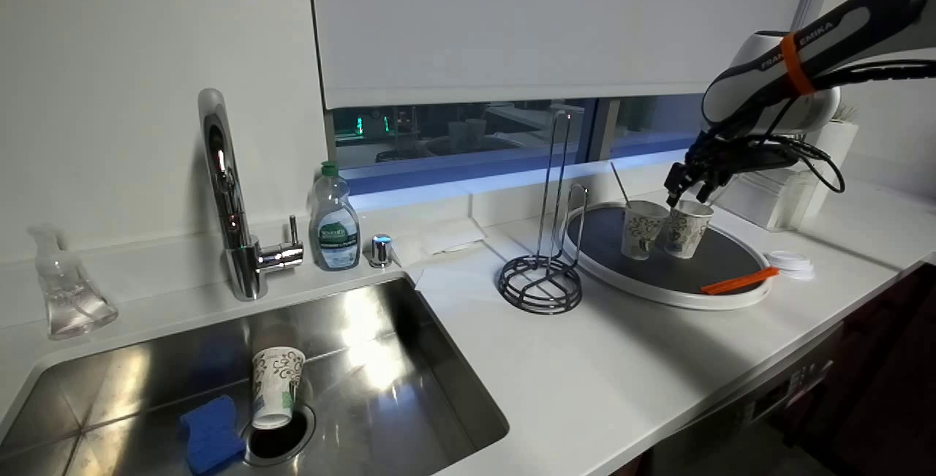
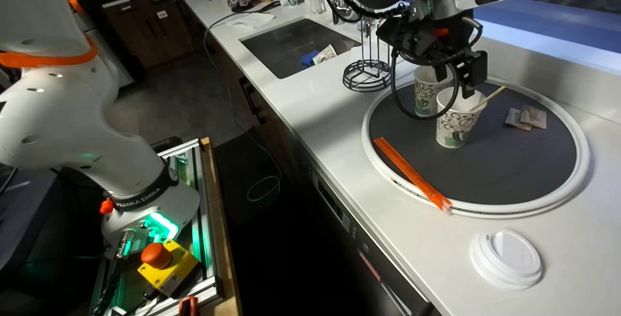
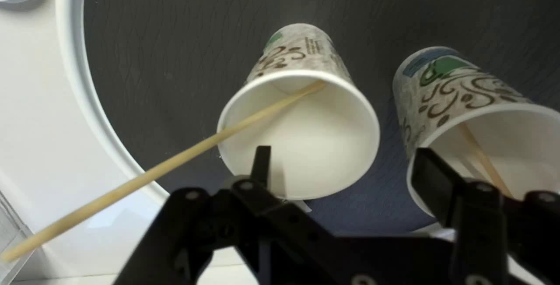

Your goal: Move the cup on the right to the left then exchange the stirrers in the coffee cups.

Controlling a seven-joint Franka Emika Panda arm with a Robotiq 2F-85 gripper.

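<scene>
Gripper hangs spread and empty over the tray, where two cups stand, a stick in each; lowered off-centre, it could snag a rim and topple a cup.

The arm extends from its base, set beyond the front edge of the worktop, over toward the back edge. There the pincer hangs pointing down, two fingers spread well apart.
</scene>
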